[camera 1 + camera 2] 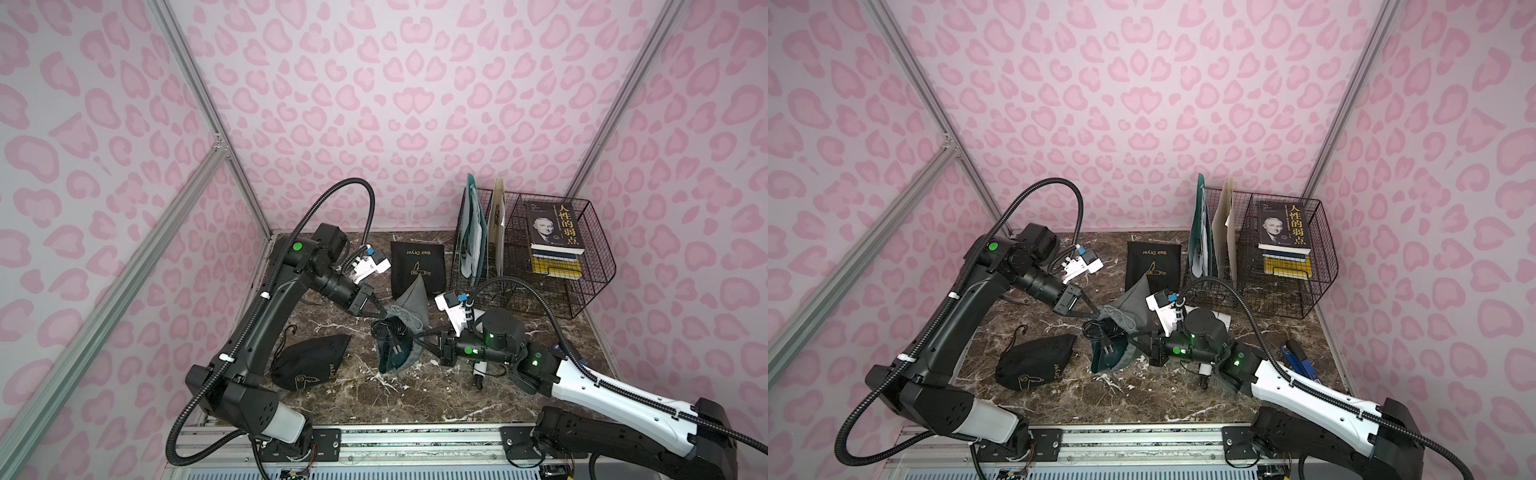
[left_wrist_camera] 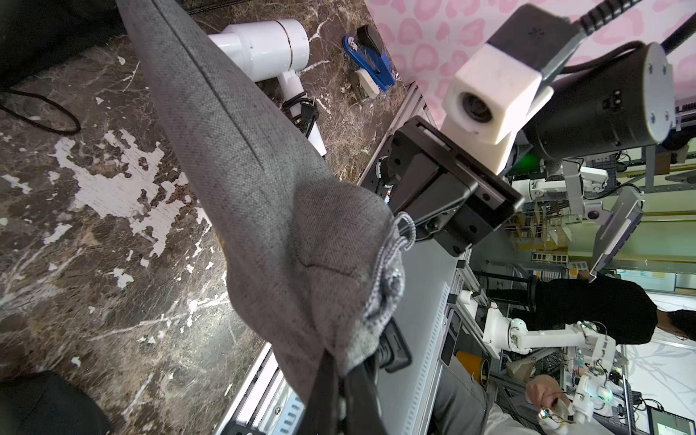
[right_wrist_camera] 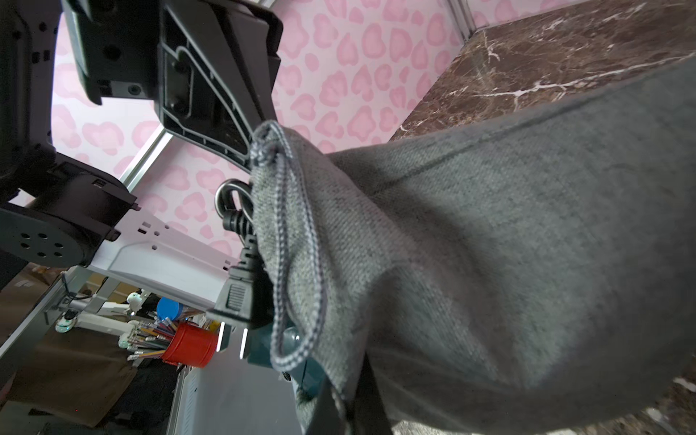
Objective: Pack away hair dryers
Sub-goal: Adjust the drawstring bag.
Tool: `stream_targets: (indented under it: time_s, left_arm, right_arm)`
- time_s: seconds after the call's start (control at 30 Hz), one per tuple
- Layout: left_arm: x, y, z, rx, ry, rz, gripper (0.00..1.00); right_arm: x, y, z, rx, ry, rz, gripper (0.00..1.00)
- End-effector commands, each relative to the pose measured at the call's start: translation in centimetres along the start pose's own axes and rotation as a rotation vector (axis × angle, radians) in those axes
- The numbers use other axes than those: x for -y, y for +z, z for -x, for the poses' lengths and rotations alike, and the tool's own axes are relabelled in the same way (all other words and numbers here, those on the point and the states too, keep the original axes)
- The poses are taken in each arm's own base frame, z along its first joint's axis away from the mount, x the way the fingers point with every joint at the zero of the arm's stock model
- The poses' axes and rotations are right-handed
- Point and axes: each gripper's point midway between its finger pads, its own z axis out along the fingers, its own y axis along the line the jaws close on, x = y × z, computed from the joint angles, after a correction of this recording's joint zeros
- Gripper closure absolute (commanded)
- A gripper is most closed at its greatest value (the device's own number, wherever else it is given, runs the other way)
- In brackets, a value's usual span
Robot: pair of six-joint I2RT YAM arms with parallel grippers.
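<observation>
Left pincer (image 1: 381, 311): clenched on the rim of the grey pouch (image 1: 413, 299), on the side facing the worktop's (image 1: 415, 399) left edge.
Right pincer (image 1: 417, 336): clenched on the opposite side of the same rim, so the mouth was stretched between the two.
Grey pouch: around mid-worktop, with its closed end hanging down toward the rear edge.
Dark teal hair dryer (image 1: 386, 362): partly inside the grey pouch's mouth. Its body, coiled black cord and plug (image 3: 241, 297) stuck out toward the front edge. I could not tell whether it touched the worktop.
White hair dryer (image 2: 263, 45): lay on the worktop right of centre, largely hidden under the right arm in both top views, with its cord wound round the handle.
Flat black pouch (image 1: 417, 266): printed "Hair Dryer", it lay near the rear edge, just behind the grey pouch.
Bulging black pouch (image 1: 307, 363): left of centre, toward the front edge; its contents were hidden.
Wire basket (image 1: 598, 266): in the rear right corner, holding stacked books (image 1: 555, 237).
File rack (image 1: 478, 245): just beside the basket, with folders standing upright in it.
Blue stapler (image 1: 1298, 359): near the right edge.
</observation>
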Motion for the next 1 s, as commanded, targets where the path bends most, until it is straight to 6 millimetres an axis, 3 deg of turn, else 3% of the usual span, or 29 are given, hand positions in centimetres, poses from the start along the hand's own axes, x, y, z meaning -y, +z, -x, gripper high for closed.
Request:
stream_targets:
  time_s: [0.0,0.17,0.3,0.53,0.63,0.83,0.97]
  left_arm:
    - [1.3,-0.8,0.1,0.026,0.042,-0.019,0.98]
    - [2.9,-2.4,0.5,0.073,0.092,-0.022,0.98]
    - [3.1,-2.7,0.4,0.077,0.099,-0.02,0.98]
    - [-1.9,-0.9,-0.3,0.012,-0.033,0.089,0.98]
    - [-2.8,-0.9,-0.2,0.013,-0.065,0.097,0.98]
    - [-1.8,-2.2,0.4,0.066,-0.055,0.069,0.98]
    - [-0.3,-2.7,0.6,0.093,-0.027,0.018,0.98]
  right_arm:
    - [-0.6,0.5,-0.1,-0.039,-0.03,0.046,1.0]
    - [1.5,1.1,-1.2,-0.107,0.006,0.012,1.0]
    - [2.1,1.5,-1.8,-0.152,0.018,0.034,1.0]
    - [0.0,1.4,-0.9,-0.194,-0.024,0.137,1.0]
    - [-0.9,0.7,-0.2,-0.21,-0.045,0.186,1.0]
    - [-1.6,-0.9,0.7,-0.204,-0.046,0.266,1.0]
    - [-1.5,-0.7,1.3,-0.188,-0.021,0.309,1.0]
